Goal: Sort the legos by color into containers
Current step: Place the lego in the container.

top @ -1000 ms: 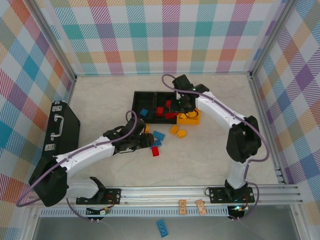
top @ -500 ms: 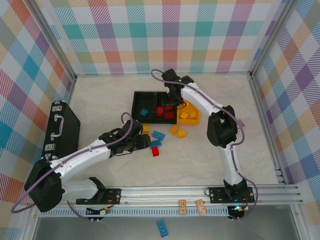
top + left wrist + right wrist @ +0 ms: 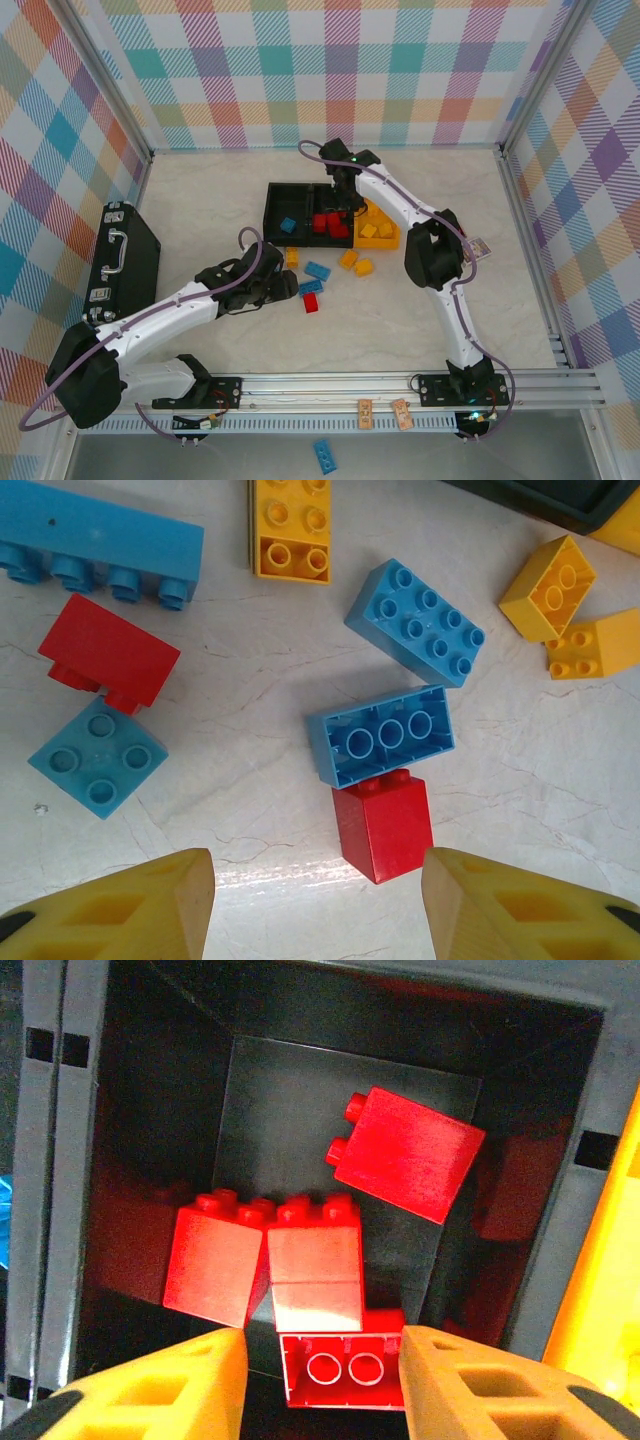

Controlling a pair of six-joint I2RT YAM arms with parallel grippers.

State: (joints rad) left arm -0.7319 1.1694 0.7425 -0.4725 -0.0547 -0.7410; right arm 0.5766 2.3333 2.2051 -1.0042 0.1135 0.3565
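Red bricks [image 3: 325, 222] sit in a black bin [image 3: 322, 242] under the right fingers [image 3: 338, 212]. Left wrist: the parted left fingers [image 3: 315, 875] hover short of a red brick [image 3: 383, 825] that touches a blue brick [image 3: 380, 736] on the counter [image 3: 250, 680]; closing here would touch neither. Right wrist: fingers parted, empty.

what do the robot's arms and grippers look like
The left arm and right arm have white link shells with bulky black joints. A thin purple cable loops along each. The left gripper and right gripper have chunky, wedge-shaped yellow-orange fingers with recessed pockets, black towards the base.
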